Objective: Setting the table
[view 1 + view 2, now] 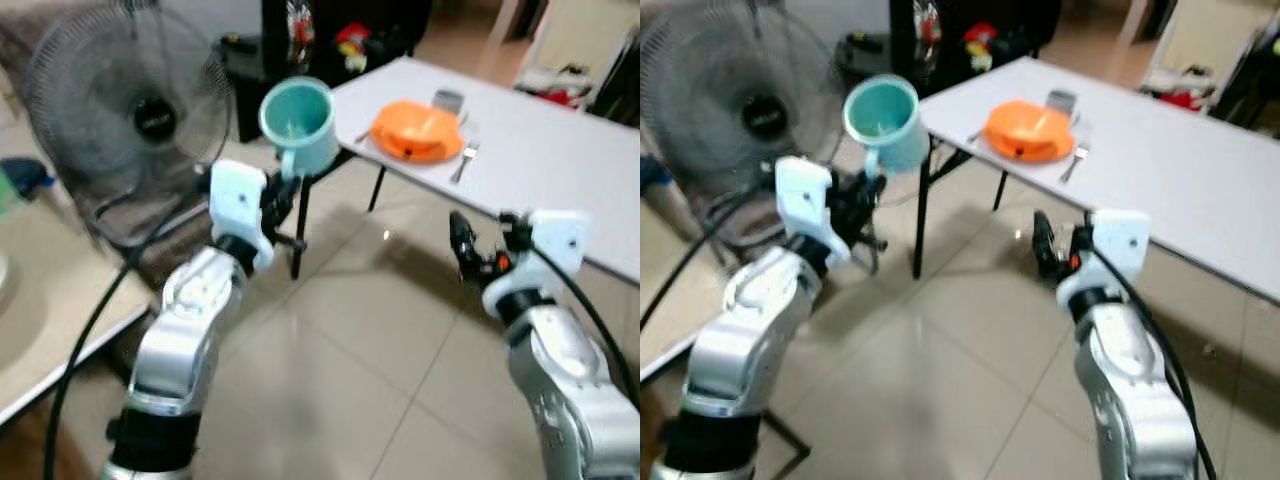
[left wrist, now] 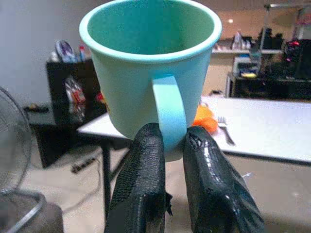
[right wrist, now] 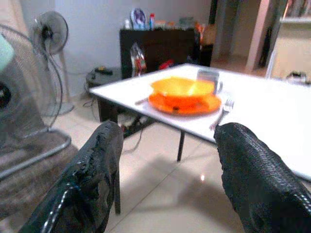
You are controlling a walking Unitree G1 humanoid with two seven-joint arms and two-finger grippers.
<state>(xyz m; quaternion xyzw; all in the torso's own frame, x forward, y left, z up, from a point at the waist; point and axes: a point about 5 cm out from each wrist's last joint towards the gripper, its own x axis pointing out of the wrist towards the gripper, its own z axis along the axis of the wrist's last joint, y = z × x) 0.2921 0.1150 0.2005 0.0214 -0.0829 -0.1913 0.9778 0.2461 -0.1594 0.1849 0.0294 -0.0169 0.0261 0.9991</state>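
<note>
A teal mug point(image 1: 298, 120) is held upright in the air by its handle point(image 2: 169, 111), with my left gripper point(image 1: 283, 190) shut on it, short of the white table's point(image 1: 540, 150) near corner. On that table sit an orange bowl on an orange plate point(image 1: 417, 132), a fork point(image 1: 463, 160) to its right and a small grey cup point(image 1: 448, 100) behind. My right gripper point(image 1: 468, 255) hangs open over the floor in front of the table's front edge, higher than its top, its fingers point(image 3: 97, 170) wide apart with nothing between them.
A large standing fan point(image 1: 125, 95) is at the left, with a cable running down past my left arm. A dark cabinet point(image 1: 330, 40) stands behind the table. A light counter edge point(image 1: 40, 330) lies at the far left. Tiled floor point(image 1: 370, 370) spreads between my arms.
</note>
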